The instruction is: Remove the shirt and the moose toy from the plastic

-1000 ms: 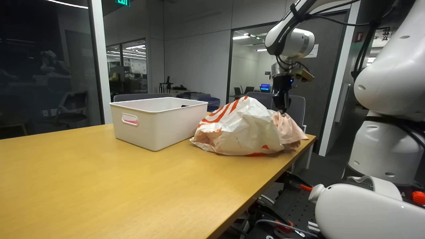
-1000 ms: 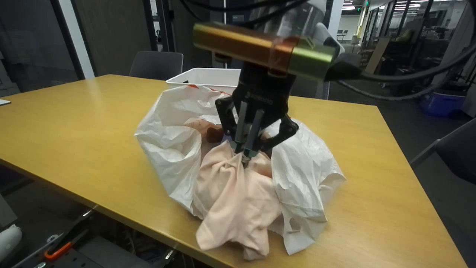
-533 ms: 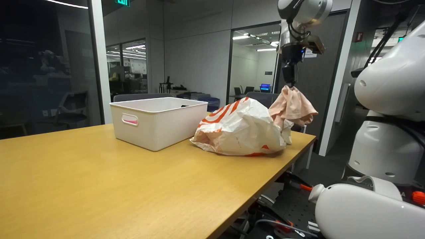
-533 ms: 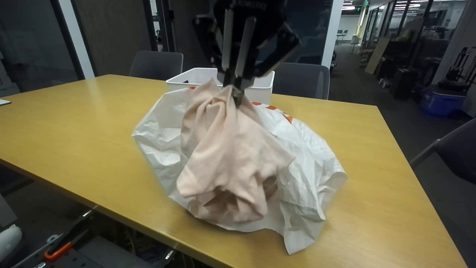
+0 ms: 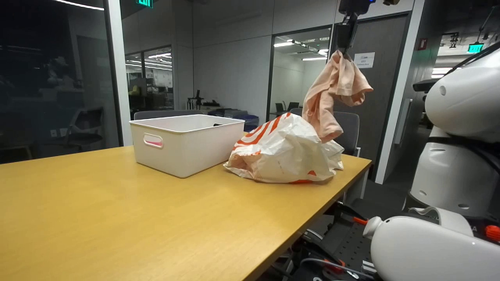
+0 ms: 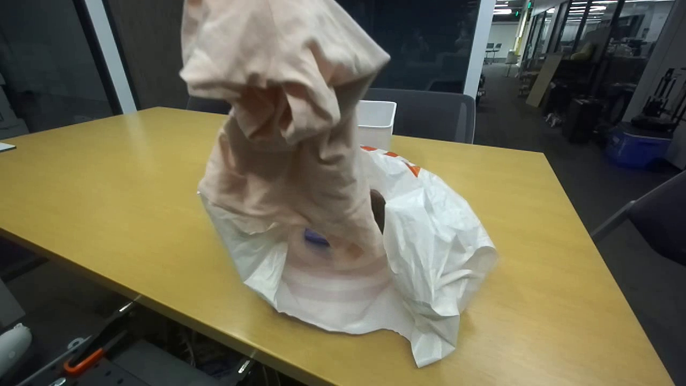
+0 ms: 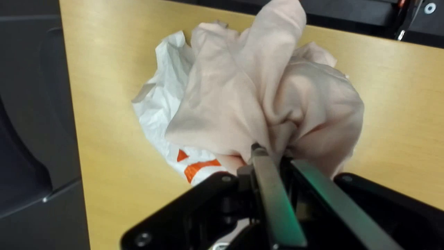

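My gripper (image 5: 344, 51) is shut on the peach shirt (image 5: 338, 84) and holds it high over the near end of the table. In the wrist view, the fingertips (image 7: 271, 152) pinch the bunched cloth. The shirt (image 6: 300, 134) hangs down, its lower end in front of the bag's mouth. The white plastic bag (image 5: 285, 152) with orange print lies on the table, its mouth open in an exterior view (image 6: 439, 252). Inside it show a dark brown bit (image 6: 378, 209) and a small blue bit (image 6: 316, 237); I cannot tell whether they belong to the moose toy, which is otherwise hidden.
A white bin (image 5: 187, 144) with handle holes stands beside the bag on the wooden table (image 5: 156, 218). The table's edge (image 5: 312, 222) runs close to the bag on the robot's side. Chairs (image 6: 429, 115) stand around the table.
My gripper has risen well up with the shirt, drawing it out of the bag's mouth. The bag has stayed nearly in place, and its inside now shows beneath the cloth.
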`<state>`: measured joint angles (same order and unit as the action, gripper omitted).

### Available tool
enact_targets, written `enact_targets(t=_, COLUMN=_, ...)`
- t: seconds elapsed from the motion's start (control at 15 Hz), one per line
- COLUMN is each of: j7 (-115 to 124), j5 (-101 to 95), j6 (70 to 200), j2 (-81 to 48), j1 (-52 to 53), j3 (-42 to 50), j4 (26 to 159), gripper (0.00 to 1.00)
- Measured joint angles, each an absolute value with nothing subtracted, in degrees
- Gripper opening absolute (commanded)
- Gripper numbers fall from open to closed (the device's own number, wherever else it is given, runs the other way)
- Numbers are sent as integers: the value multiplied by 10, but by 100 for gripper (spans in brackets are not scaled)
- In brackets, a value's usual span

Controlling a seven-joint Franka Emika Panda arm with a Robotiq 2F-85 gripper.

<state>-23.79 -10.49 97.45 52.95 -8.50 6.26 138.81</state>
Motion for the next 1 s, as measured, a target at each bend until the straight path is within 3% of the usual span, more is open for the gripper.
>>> enact_targets(t=0.53, j7=-162, j5=-112, j6=1066, j2=587, j1=36, j3=-61, j4=1364, gripper=5)
enact_targets(t=1.0, j7=12, j5=-113, j6=1318, j2=566, j1=83, j3=-212, j4=1415, gripper=5)
